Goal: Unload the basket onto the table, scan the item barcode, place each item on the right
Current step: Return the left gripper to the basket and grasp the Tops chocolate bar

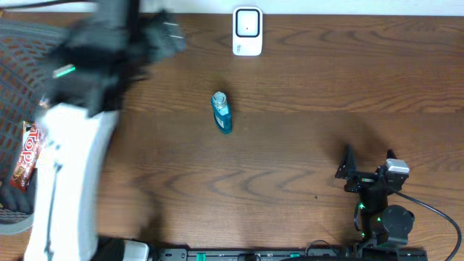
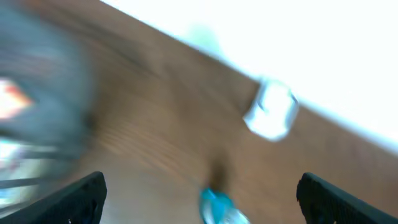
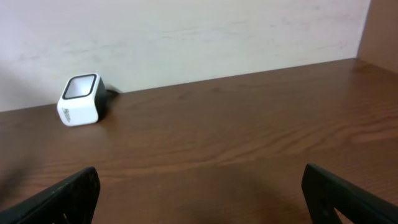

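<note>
Left gripper (image 2: 202,179) wide apart, empty, right gripper (image 3: 200,171) likewise, small teal bottle (image 1: 221,111), clear cap, standing upright

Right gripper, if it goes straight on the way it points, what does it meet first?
Nothing near the right gripper: bare table, then probably the pale wall. The white scanner sits well left of that line.

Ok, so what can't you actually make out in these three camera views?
Barcode on the small blue plastic bottle: too small overhead; the left wrist view is blurred and its bottom edge crops the bottle.
Left gripper: a dark smear overhead.
Grey mesh basket: cut by the overhead's left edge, partly under the white left arm; only a red snack bar shows.
White box-shaped scanner: markings too small in every view.
</note>
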You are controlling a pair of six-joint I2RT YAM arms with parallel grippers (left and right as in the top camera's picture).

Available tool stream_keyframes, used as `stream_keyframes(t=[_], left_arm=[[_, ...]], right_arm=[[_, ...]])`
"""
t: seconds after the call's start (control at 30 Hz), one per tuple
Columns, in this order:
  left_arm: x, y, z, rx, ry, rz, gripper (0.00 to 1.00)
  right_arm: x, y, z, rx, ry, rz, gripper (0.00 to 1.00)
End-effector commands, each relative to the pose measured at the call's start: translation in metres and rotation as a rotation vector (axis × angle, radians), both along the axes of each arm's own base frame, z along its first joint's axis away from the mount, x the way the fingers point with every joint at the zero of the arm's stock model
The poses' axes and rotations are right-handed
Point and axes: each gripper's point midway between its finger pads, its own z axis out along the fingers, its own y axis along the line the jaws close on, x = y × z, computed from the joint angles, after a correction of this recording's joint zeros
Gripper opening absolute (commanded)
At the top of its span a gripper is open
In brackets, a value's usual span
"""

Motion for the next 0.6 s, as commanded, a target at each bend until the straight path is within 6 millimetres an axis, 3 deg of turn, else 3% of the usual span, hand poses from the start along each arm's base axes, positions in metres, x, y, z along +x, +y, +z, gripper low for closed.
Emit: stream_keyframes(t=[0.0,0.13,0.27,0.43,0.57], left_arm=[[-0.027,0.084,0.009,0.013,-0.008,0.28,0.98],[-0.071,0.166,-0.01,-0.109,0.048,0.654,0.98],[-0.114,0.221,-0.051,-0.235,0.139,0.988,0.98],[-0.142,0.258,-0.11,-0.337,0.225,1.239,0.98],[-0.145,0.272,-0.159,-0.355,0.295,1.295,0.98]], right_arm=[[0.0,-0.001,0.0,-0.007,0.0,-0.003,0.99],[0.0,-0.001,0.0,-0.007,0.0,-0.003,0.99],[0.0,-0.001,0.0,-0.007,0.0,-0.003,0.99],[0.0,-0.001,0.0,-0.007,0.0,-0.003,0.99],[0.0,-0.001,0.0,-0.007,0.0,-0.003,0.99]])
